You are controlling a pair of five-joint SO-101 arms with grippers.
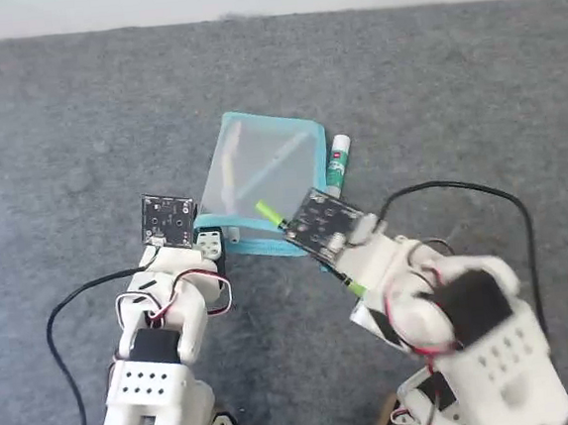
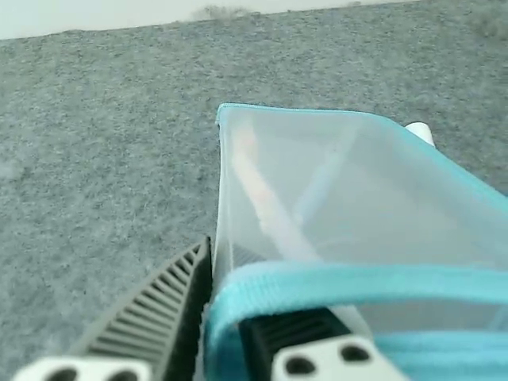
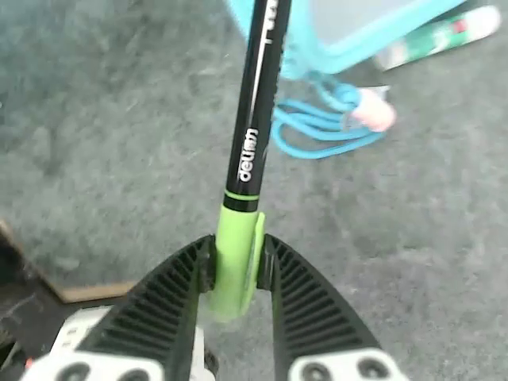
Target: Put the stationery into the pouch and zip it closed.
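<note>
A translucent pouch (image 1: 261, 180) with teal trim lies on the grey carpet, and a few pens show faintly through it. My left gripper (image 2: 230, 294) is shut on the pouch's (image 2: 349, 198) near teal edge, one finger inside and one outside. My right gripper (image 3: 236, 266) is shut on the green cap end of a black pen (image 3: 255, 135). The pen's (image 1: 268, 214) green tip points at the pouch's near edge. A green-and-white marker (image 1: 337, 160) lies on the carpet alongside the pouch's right edge.
A teal cord loop (image 3: 313, 127) with a pink bead (image 3: 373, 113) trails from the pouch's corner onto the carpet. A black cable (image 1: 461, 192) arcs beside the right arm. Open carpet surrounds the pouch on the far and left sides.
</note>
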